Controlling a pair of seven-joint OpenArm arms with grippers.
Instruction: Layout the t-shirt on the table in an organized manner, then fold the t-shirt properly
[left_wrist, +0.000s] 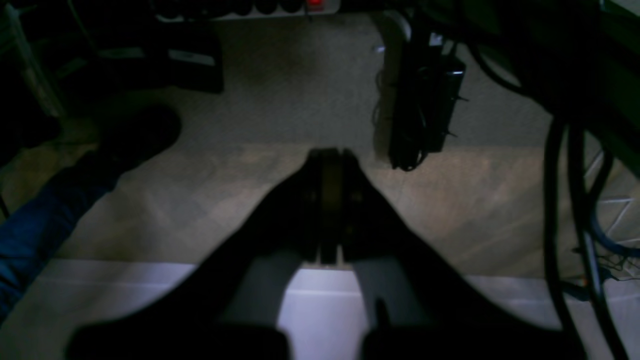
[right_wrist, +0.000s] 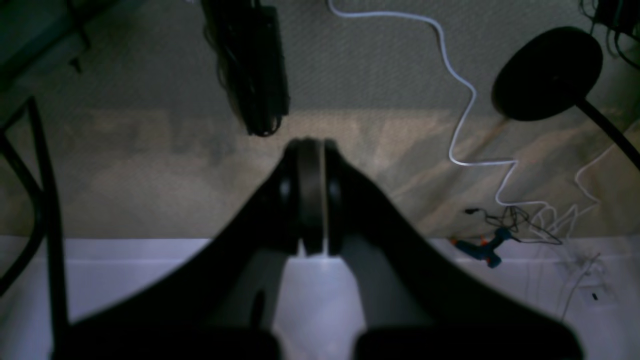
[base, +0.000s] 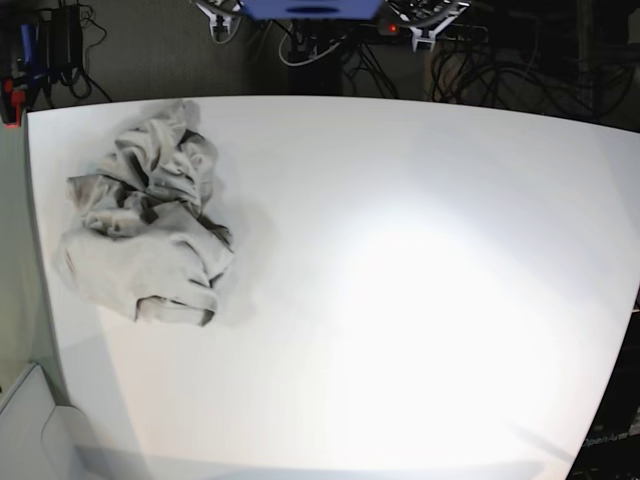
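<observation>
Shirt (base: 148, 236) in a crumpled heap near the far left corner of the white table (base: 400, 300) — nothing laid out yet. My left gripper (left_wrist: 330, 165) and right gripper (right_wrist: 311, 165) hang past the table edge, both clenched on nothing. Best start, I judge: open wide, reach the heap, pinch two separate edges — then spread.

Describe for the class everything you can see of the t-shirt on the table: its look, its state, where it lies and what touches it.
The t-shirt is a light grey-beige garment of soft-looking cloth, crumpled into a loose heap with deep folds and dark creases, not laid out or folded. It lies near the far left corner of the white table in the base view, resting on the tabletop alone; no hand touches it. Sleeves and collar cannot be made out in the bunch.
</observation>
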